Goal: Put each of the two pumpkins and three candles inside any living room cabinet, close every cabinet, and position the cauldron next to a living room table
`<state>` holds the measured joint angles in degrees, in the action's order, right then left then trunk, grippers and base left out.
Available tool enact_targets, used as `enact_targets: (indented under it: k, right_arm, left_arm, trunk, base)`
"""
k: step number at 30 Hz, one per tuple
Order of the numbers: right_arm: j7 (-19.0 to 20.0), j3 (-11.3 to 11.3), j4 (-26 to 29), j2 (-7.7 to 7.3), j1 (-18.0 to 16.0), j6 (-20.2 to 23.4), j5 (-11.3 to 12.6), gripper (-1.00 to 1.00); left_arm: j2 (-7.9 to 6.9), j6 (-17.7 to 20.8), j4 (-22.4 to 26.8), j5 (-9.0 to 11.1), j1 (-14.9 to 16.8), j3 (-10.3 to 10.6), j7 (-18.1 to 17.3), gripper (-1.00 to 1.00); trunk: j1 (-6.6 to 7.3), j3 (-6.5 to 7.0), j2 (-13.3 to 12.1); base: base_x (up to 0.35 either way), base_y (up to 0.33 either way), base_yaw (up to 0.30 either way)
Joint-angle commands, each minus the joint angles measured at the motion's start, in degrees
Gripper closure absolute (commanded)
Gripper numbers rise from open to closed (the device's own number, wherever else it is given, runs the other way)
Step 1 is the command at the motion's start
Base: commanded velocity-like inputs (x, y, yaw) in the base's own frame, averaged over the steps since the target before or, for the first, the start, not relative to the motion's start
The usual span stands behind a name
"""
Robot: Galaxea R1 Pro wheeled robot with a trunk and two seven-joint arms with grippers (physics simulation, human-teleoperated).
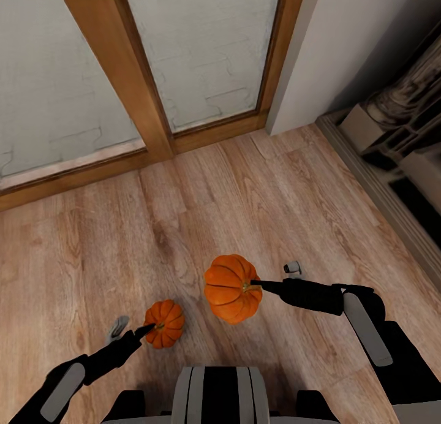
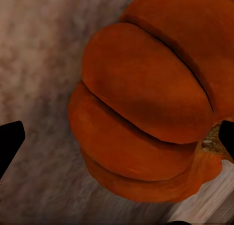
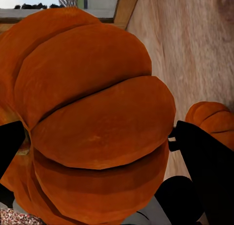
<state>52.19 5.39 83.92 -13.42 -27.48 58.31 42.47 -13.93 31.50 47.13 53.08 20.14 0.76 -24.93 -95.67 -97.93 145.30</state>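
A wood plank floor (image 1: 202,203) stretches to a wood-framed glass door (image 1: 153,75) and a pale wall (image 1: 343,44), with a carved fireplace (image 1: 404,124) at the right edge. Above the floor, the right end effector (image 1: 256,285) grips the larger pumpkin (image 1: 229,289) at its stem, while the left end effector (image 1: 149,329) is open at the smaller pumpkin (image 1: 165,323), nearer the robot's trunk.
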Motion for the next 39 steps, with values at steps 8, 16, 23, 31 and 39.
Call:
enact_targets:
  k: [8, 16, 23, 31, 39]
  right_arm:
    - [-0.07, 0.0, 0.02, -0.03, -0.03, 0.22, 0.07, 1.0]
    - [-0.07, 0.0, 0.02, -0.03, -0.02, 0.22, 0.07, 1.0]
    - [-0.07, 0.0, 0.02, -0.03, -0.03, 0.22, 0.08, 1.0]
    - [-0.07, -0.03, 0.02, -0.03, -0.03, 0.22, 0.08, 1.0]
    - [-0.07, -0.03, 0.02, -0.03, -0.03, 0.22, 0.08, 1.0]
  left_arm:
    - [-0.05, -0.12, 0.39, -0.96, -0.01, 1.67, 0.24, -1.0]
    - [-0.05, -0.13, 0.5, -0.96, -0.01, 1.71, 0.24, -1.0]
    - [-0.05, -0.13, 0.5, -0.96, -0.01, 1.7, 0.24, -1.0]
    - [-0.05, -0.13, 0.5, -0.96, -0.01, 1.73, 0.24, 1.0]
    - [-0.05, -0.13, 0.5, -0.96, -0.01, 1.77, 0.24, 1.0]
  trunk:
    - [0.0, -0.03, 0.01]
    - [0.0, -0.03, 0.01]
    - [0.0, -0.03, 0.01]
    - [0.0, -0.03, 0.01]
    - [0.0, -0.03, 0.01]
  base:
    - [0.0, -0.063, 0.0]
    - [0.0, -0.008, 0.0]
    - [0.0, 0.0, 0.0]
    - [0.0, 0.0, 0.0]
    - [0.0, 0.0, 0.0]
